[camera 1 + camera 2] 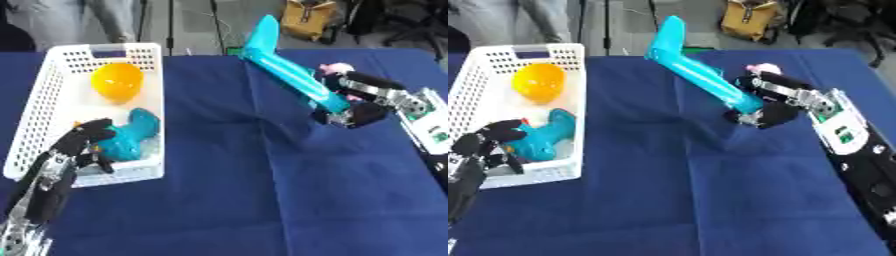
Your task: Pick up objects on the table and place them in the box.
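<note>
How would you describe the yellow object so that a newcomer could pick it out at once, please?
Start at the white perforated basket on the left of the blue table. In its far half lies the yellow object, rounded and smooth like an egg or a cup. It is the only yellow thing there; its neighbour, nearer the robot, is a teal toy.

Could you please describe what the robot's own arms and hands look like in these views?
Both hands are black with silvery metal segments: the left hand on a dark, slim forearm, the right hand on a black forearm carrying a white panel with small green markings. No cables are discernible.
</note>
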Action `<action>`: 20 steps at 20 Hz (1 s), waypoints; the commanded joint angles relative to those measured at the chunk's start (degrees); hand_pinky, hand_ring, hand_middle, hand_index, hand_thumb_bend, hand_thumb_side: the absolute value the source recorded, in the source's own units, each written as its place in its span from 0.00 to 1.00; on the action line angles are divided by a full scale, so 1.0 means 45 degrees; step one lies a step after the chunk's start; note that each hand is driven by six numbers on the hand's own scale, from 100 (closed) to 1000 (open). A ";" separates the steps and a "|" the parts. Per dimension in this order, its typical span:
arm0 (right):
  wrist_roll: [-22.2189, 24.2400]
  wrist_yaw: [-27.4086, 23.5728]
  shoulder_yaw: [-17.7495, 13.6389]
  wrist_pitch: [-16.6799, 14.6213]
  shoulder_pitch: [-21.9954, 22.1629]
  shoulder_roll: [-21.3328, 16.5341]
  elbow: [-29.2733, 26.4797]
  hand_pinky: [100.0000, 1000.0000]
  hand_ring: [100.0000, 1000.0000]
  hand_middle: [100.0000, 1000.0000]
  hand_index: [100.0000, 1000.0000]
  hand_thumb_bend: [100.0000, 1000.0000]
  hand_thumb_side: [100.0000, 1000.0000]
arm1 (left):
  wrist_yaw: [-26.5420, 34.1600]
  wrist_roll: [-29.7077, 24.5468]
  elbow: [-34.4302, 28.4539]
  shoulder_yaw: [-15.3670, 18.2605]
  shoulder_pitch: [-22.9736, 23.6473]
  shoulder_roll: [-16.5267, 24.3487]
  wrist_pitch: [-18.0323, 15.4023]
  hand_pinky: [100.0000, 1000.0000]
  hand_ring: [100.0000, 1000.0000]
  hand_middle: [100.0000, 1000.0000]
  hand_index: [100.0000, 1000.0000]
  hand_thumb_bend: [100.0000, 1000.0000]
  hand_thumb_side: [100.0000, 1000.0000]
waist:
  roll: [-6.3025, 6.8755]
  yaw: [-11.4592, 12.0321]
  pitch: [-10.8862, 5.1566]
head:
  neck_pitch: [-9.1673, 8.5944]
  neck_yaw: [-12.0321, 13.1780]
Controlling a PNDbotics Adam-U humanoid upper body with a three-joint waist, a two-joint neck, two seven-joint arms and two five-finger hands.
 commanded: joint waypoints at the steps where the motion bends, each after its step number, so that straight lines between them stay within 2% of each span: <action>1: 0.0004 -0.0122 0.0078 -0.0005 -0.0729 0.0117 0.0217 0.00 0.07 0.26 0.49 0.00 0.04 | 0.0079 -0.0078 -0.0196 -0.0020 -0.0141 0.0126 -0.0008 0.40 0.83 0.83 0.75 0.19 1.00 | 0.0047 0.0123 -0.0200 | -0.0167 -0.0142; 7: 0.0175 -0.0375 0.0152 0.0158 -0.1762 0.0688 0.0956 0.00 0.07 0.26 0.49 0.00 0.04 | 0.0135 -0.0181 -0.0200 -0.0124 -0.0192 0.0090 0.0004 0.40 0.83 0.83 0.75 0.19 1.00 | 0.0012 0.0527 -0.0210 | -0.0323 -0.0380; 11: 0.0247 -0.0358 0.0172 0.0225 -0.2665 0.1154 0.1574 0.00 0.07 0.26 0.49 0.00 0.05 | 0.0194 -0.0363 -0.0176 -0.0315 -0.0276 0.0056 0.0026 0.40 0.83 0.83 0.75 0.20 1.00 | -0.0141 0.1042 -0.0242 | -0.0558 -0.0604; 20: 0.0294 0.0311 0.0387 -0.0342 -0.4194 0.2227 0.2849 0.00 0.08 0.28 0.51 0.00 0.07 | 0.0278 -0.0649 -0.0149 -0.0576 -0.0447 0.0007 0.0030 0.40 0.83 0.83 0.75 0.20 1.00 | -0.0297 0.1768 -0.0170 | -0.0848 -0.1007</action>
